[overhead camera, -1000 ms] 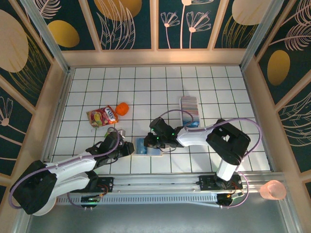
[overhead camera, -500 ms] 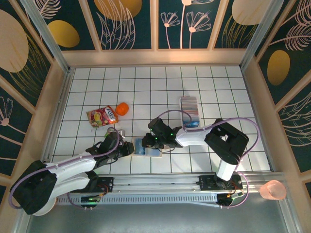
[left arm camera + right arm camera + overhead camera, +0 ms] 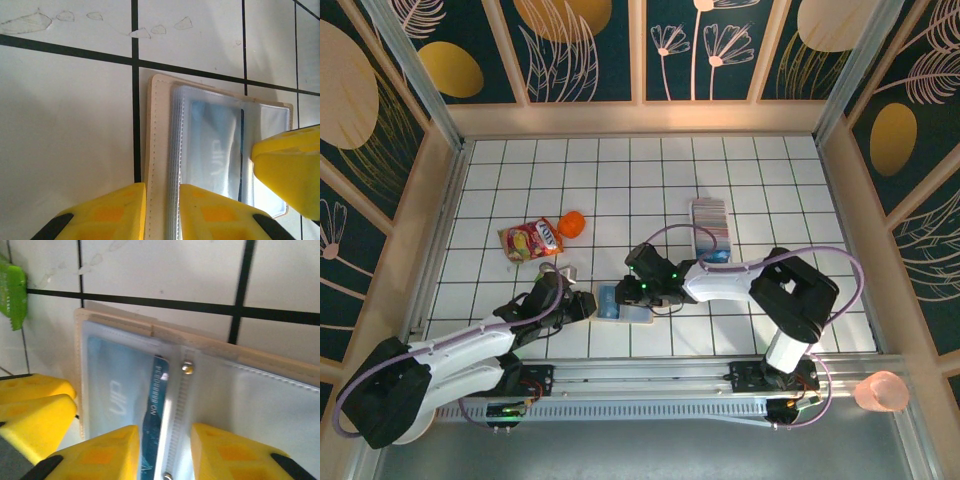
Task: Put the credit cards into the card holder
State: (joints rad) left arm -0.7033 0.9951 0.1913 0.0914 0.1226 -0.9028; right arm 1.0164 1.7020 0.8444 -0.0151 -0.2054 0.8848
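A small squarish card holder (image 3: 159,125) lies open and flat on a white tiled table (image 3: 65,125) with thin black grout lines. Its cover is beige and leather-like with a stitched rim. Inside are clear, glossy plastic sleeves.

The left gripper (image 3: 161,191) has blocky yellow fingers (image 3: 100,212) and stands part open over one edge of the holder. The stitched cover and the stacked sleeve edges run up between its jaws.

The right gripper (image 3: 165,432) works from the opposite edge. Its jaws stand a little apart and straddle the ribbed seam of the sleeves, pinching nothing. A small round metal stud (image 3: 187,367) sits just ahead of them.

A dark blue card (image 3: 154,400) with pale printed digits lies flat under the plastic, its end reaching between those jaws. A pale blue card (image 3: 115,395) lies beside it, ahead of one jaw.

The remaining credit cards (image 3: 711,228), thin overlapping plastic rectangles, sit well behind the right jaws.
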